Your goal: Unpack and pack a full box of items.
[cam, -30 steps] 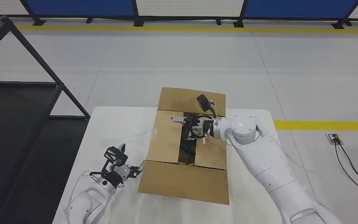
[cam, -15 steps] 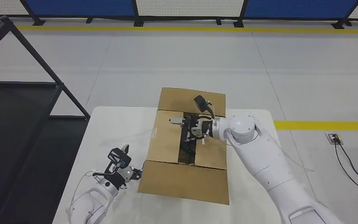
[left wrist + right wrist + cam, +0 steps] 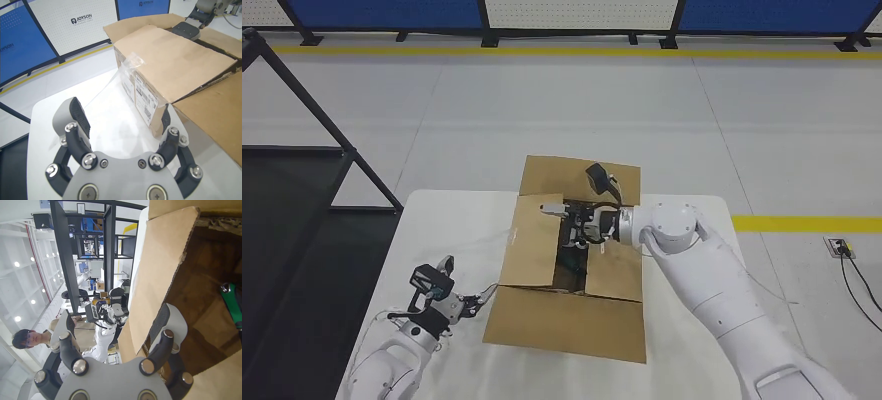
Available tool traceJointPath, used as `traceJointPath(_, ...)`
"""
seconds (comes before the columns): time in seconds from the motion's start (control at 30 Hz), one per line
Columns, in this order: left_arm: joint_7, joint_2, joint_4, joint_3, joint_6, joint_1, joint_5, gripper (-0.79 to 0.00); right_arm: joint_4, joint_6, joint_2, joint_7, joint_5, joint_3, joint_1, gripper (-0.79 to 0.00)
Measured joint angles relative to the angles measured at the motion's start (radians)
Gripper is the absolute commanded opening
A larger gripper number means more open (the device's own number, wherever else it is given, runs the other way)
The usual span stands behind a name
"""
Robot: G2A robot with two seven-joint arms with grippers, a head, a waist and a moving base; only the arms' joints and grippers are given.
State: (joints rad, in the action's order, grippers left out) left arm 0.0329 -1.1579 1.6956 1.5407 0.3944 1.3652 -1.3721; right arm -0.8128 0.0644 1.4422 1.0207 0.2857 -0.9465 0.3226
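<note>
The cardboard box sits on the white table, one top flap straddled by the wide-spread right gripper. The left gripper, also wide, hovers just beside its corner. The right wrist view reveals a green item inside; a yellow floor line runs beyond.

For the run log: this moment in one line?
right gripper open, astride flap edge | left gripper open, by box corner | box partly open
</note>
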Motion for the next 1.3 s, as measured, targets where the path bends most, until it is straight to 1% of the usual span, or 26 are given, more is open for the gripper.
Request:
traceJointPath(0.27,0.027,0.004,0.043,0.032,-0.001,0.04,0.023,0.0,-0.006,0.026,0.011,0.001,0.074,-0.011,-0.001,0.0)
traceJointPath(0.5,0.054,0.008,0.111,0.034,0.02,0.08,-0.004,0.0,0.006,0.059,0.033,-0.01,0.157,-0.004,-0.008,0.0)
traceJointPath(0.63,0.059,0.009,0.147,0.029,0.02,0.091,-0.017,0.0,0.009,0.085,0.046,0.009,0.187,0.009,-0.018,0.0)
traceJointPath(0.83,0.038,0.007,0.165,-0.007,0.003,0.067,-0.046,0.0,0.032,0.111,0.067,0.037,0.216,0.033,-0.042,0.0)
traceJointPath(1.07,0.003,-0.001,0.155,-0.049,-0.059,0.015,-0.034,0.0,0.079,0.143,0.089,0.075,0.239,0.055,-0.07,0.0)
traceJointPath(1.3,0.006,-0.005,0.15,-0.055,-0.102,0.003,0.0,0.0,0.126,0.17,0.103,0.101,0.246,0.063,-0.089,0.0)
